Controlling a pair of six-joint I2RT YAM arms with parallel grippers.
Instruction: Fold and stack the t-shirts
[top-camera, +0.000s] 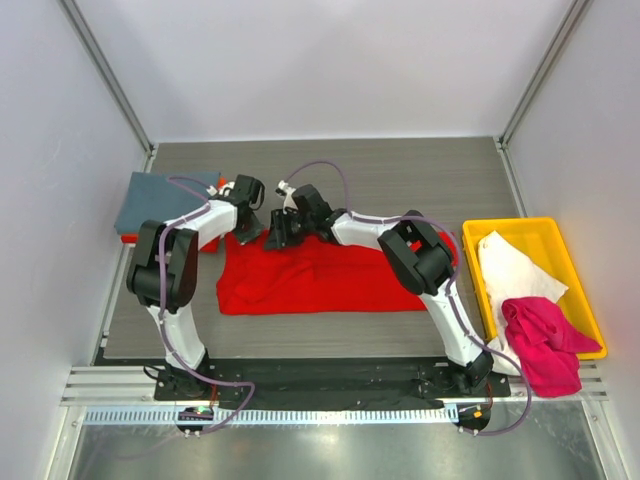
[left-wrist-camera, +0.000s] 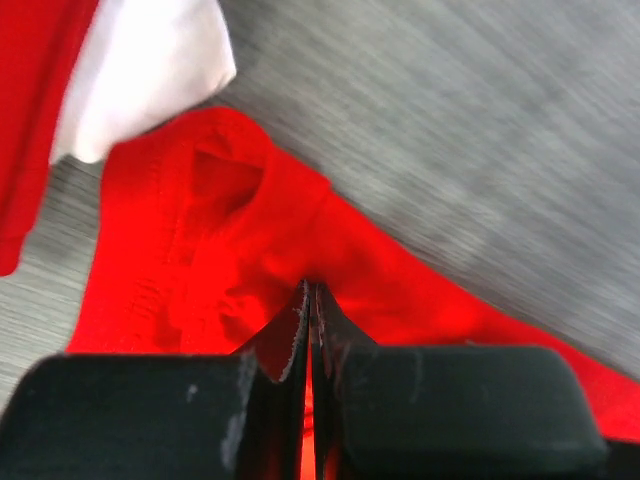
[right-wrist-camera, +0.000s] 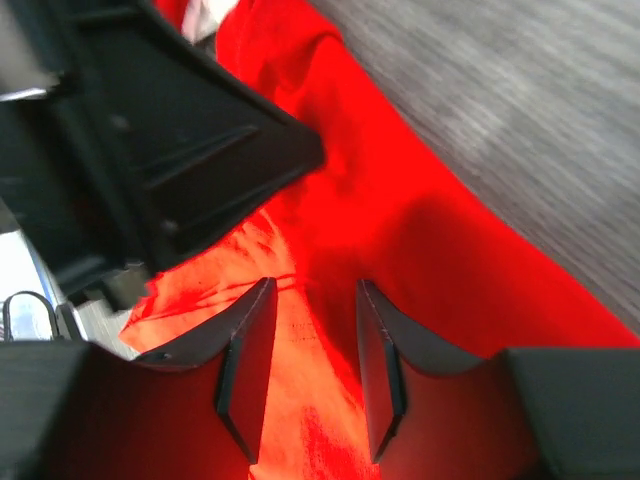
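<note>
A bright red t-shirt (top-camera: 320, 275) lies spread across the middle of the table. My left gripper (top-camera: 249, 226) is at its far left edge, shut on a pinched fold of the red cloth (left-wrist-camera: 230, 230); the jaws (left-wrist-camera: 312, 300) meet with cloth between them. My right gripper (top-camera: 277, 236) is just beside it, partly open, its fingers (right-wrist-camera: 245, 350) closing on the red cloth (right-wrist-camera: 420, 230). A folded slate grey-blue t-shirt (top-camera: 160, 200) lies at the far left with a red-orange edge (top-camera: 128, 238) showing under it. The white t-shirt (top-camera: 515, 265) and the magenta pink t-shirt (top-camera: 545, 345) lie in the yellow tray.
The yellow tray (top-camera: 560, 235) stands at the right edge; the pink shirt hangs over its near rim. White walls enclose the table on three sides. The left gripper's black body (right-wrist-camera: 170, 150) fills the upper left of the right wrist view.
</note>
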